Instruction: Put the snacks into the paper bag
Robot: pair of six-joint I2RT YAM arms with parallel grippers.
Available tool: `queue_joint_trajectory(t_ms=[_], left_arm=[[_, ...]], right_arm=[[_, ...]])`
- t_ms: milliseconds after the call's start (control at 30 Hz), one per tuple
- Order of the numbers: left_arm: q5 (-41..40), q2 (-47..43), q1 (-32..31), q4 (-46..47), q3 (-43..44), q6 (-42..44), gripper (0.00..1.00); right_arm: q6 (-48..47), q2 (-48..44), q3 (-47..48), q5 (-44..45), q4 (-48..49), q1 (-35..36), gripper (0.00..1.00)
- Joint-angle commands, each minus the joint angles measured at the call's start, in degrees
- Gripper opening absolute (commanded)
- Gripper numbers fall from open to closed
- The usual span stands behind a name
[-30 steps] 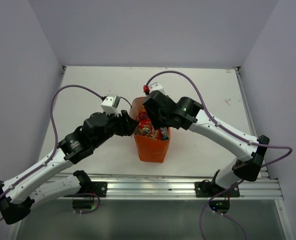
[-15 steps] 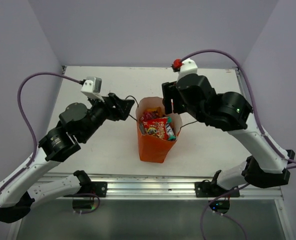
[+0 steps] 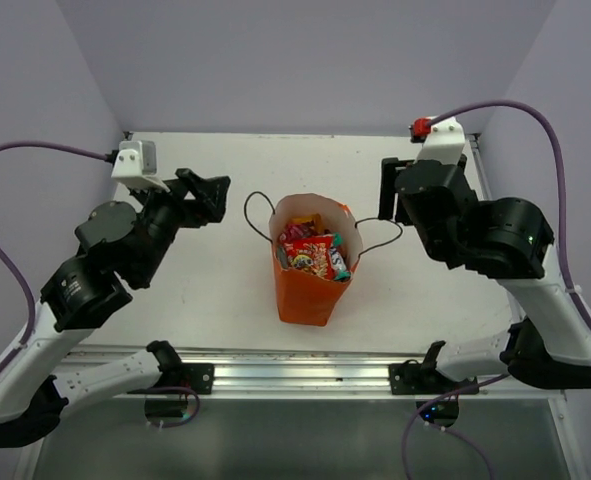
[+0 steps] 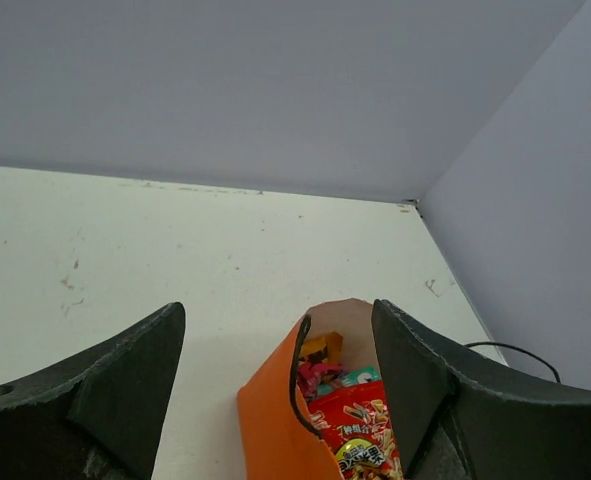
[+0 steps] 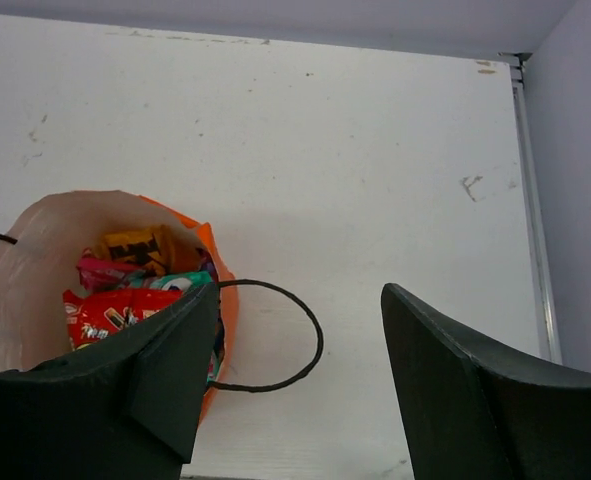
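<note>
left jaws: spread wide, holding nothing | right jaws: spread wide, holding nothing | paper bag (image 3: 303,295): upright on worktop (image 3: 205,290), between the two pairs of jaws, clear of both | snacks (image 3: 315,255): inside the paper bag, red packet uppermost

You see an upright orange paper bag (image 3: 303,295), matt and smooth outside, pale inside. The flat snack packets (image 3: 317,256) in it have a glossy film finish. The white tabletop (image 3: 205,290) is matt and lightly scuffed. The silver ribbed rail (image 3: 305,372) looks metallic.
</note>
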Motion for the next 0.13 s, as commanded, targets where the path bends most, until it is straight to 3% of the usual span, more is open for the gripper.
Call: queue_joint_trajectory(t_ms=[0,100], left_arm=[[-3.0,1.0,-0.4,-1.9,1.6,1.3,0.79],[-3.2,1.5,-0.4,-1.9,1.9,1.4,0.8]], right_arm=[[1.8,-0.1,-1.4,4.3,-6.4,-0.2,0.7],[2.3,0.6,-0.8,4.6,-7.7,-0.4,0.73]])
